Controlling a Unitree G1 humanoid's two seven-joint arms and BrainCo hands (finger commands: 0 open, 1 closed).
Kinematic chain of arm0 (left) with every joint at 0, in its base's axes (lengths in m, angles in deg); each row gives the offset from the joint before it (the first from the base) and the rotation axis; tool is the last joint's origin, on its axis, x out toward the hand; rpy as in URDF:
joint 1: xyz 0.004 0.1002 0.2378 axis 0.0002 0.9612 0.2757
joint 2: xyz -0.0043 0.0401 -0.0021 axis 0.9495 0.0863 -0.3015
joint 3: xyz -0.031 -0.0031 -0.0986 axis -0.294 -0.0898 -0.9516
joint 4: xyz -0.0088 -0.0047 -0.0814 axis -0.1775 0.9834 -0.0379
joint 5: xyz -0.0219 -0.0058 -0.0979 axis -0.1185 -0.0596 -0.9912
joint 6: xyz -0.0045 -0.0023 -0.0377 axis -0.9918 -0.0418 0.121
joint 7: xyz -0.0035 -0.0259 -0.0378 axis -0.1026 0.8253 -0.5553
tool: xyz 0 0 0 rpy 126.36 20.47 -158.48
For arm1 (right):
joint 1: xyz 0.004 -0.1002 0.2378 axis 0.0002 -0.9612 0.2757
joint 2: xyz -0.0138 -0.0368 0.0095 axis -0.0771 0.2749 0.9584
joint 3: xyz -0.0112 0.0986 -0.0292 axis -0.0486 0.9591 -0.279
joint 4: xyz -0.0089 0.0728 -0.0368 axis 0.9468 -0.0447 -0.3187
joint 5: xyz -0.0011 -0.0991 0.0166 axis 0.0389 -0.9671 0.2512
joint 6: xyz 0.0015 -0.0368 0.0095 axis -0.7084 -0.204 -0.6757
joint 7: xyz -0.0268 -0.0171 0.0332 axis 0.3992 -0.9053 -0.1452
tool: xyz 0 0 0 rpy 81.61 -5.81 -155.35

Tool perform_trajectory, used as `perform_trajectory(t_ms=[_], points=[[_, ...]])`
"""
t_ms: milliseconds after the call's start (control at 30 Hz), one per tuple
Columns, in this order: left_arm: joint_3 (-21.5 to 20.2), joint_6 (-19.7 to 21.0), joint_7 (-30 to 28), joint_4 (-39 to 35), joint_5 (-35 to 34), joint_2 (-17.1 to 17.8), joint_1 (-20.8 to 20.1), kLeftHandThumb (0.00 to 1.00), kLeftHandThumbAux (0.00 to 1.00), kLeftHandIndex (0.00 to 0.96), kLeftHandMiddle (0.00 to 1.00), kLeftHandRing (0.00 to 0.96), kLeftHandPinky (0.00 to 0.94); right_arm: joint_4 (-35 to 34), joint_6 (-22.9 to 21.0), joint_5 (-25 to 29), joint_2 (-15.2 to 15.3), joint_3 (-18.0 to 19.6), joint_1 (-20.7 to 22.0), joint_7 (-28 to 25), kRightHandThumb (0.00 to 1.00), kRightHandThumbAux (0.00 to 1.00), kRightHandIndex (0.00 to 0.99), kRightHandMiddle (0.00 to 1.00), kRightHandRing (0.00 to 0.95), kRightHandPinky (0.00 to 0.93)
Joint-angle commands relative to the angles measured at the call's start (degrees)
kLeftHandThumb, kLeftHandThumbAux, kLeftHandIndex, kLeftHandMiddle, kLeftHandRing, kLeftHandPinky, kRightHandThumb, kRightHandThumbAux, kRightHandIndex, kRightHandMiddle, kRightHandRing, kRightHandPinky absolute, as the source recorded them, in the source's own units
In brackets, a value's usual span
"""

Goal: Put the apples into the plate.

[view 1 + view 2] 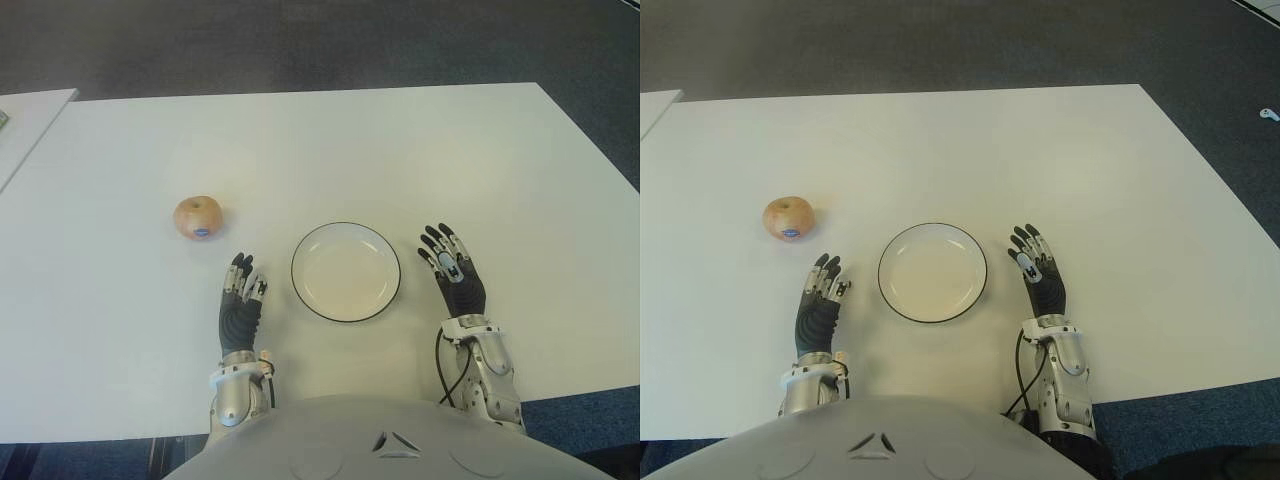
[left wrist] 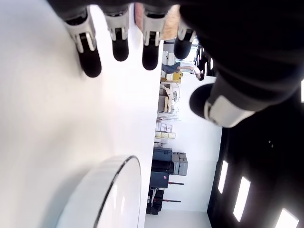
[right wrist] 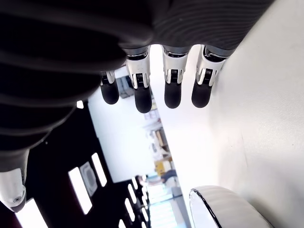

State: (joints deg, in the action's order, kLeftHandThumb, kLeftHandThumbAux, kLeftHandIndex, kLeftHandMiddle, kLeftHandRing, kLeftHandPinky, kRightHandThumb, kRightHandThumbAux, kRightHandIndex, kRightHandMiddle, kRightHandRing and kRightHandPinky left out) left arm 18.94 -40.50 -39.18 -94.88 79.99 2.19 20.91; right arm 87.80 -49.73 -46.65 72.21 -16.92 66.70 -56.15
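A: While the white plate (image 1: 346, 272) sits near the table's near edge, how much room is around it?

B: Plenty. The white table (image 1: 400, 150) runs bare well beyond the plate toward its far edge, and to the plate's right up to the right edge, where dark carpet (image 1: 300, 40) begins. A second pale tabletop (image 1: 25, 125) shows far to the plate's left, apart from the main one by a narrow gap.

A: And the fruit?

B: One apple (image 1: 198, 218), round, yellowish-red with a small blue sticker, lies on the table to the plate's left and a little beyond it, apart from the rim. The plate holds nothing.

A: The hands?

B: The left hand (image 1: 241, 303) is just left of the plate, nearer than the apple, fingers (image 2: 90, 59) straight and spread, grasping nothing. The right hand (image 1: 455, 273) is just right of the plate, fingers (image 3: 173, 92) likewise extended and apart, holding nothing. Neither palm touches the table.

A: Anything cut off?

B: The forearms vanish behind the robot's grey torso (image 1: 350, 440). Each wrist view catches only a slice of the plate's dark-edged rim; a blurred room lies beyond.

A: Surfaces?

B: The plate is glossy, round and shallow; the table smooth and matte; the fingers dark and rubbery with silver joints
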Motion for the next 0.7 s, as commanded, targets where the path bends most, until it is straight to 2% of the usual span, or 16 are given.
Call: perform_trajectory(t_ms=[33, 267, 700], points=[[4.53, -0.98, -0.36, -0.25, -1.14, -5.43, 1.34, 0.105, 0.542, 0.095, 0.133, 0.099, 0.101, 0.34, -1.7, 0.08, -0.21, -0.02, -0.83, 0.49, 0.278, 0.536, 0.094, 0.153, 0.102, 0.102], [4.48, -1.32, -0.62, 0.11, -1.16, -4.74, 1.22, 0.088, 0.543, 0.093, 0.137, 0.103, 0.095, 0.2, -1.61, -0.54, 0.08, -0.21, -0.91, 0.77, 0.255, 0.536, 0.095, 0.149, 0.095, 0.084], [4.3, -2.41, -1.02, 0.35, -1.67, -4.59, 1.14, 0.082, 0.569, 0.097, 0.14, 0.105, 0.095, -0.09, -2.04, -0.34, 0.01, -0.33, -1.05, 0.63, 0.254, 0.543, 0.099, 0.154, 0.106, 0.111]])
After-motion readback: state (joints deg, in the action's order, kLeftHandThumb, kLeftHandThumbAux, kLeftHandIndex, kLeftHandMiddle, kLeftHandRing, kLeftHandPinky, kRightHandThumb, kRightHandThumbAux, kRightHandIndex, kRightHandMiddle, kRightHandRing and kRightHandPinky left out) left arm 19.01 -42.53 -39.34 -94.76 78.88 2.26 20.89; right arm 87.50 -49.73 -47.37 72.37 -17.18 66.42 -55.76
